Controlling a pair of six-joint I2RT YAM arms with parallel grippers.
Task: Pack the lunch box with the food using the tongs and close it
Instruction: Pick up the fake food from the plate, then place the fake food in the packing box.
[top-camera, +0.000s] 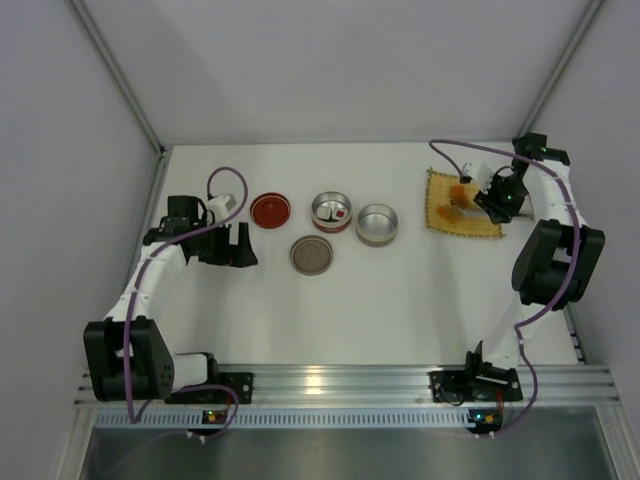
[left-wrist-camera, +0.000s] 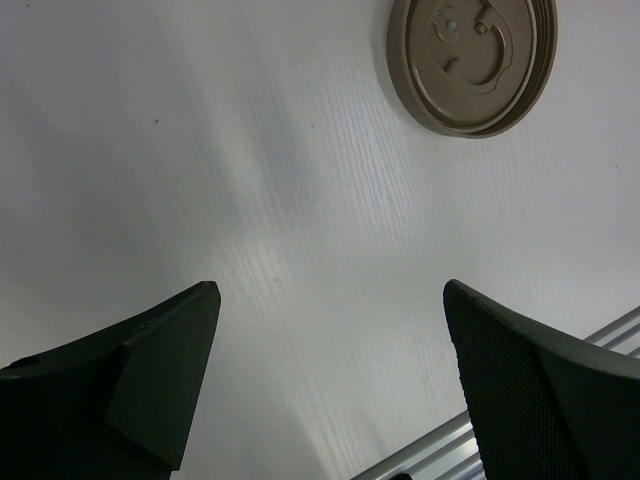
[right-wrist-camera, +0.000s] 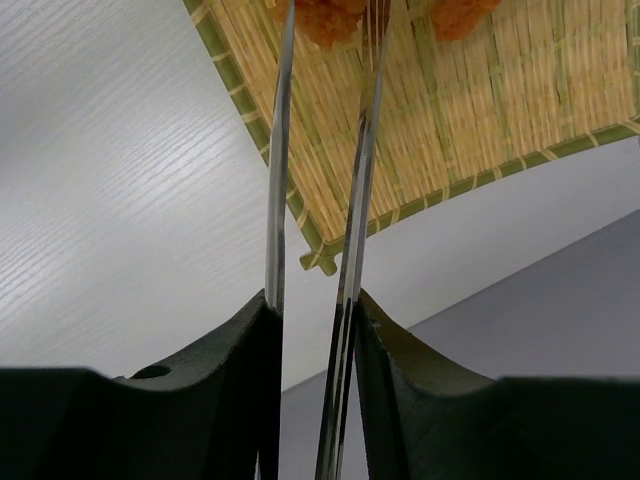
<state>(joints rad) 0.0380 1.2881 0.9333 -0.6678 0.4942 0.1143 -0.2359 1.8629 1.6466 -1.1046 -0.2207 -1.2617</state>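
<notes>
Grained table (right-wrist-camera: 120, 200); woven mat (right-wrist-camera: 500, 110); slim tongs (right-wrist-camera: 275, 200)

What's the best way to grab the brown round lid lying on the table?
Come straight down and set the left fingers on opposite edges of the brown lid: it lies flat and low, so only its rim offers hold.

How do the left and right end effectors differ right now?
The left end effector has its jaws spread wide and empty; the right end effector grips the tongs. The left hangs over the table near a brown lid; the right is at the woven mat with orange food. Both are black.
</notes>
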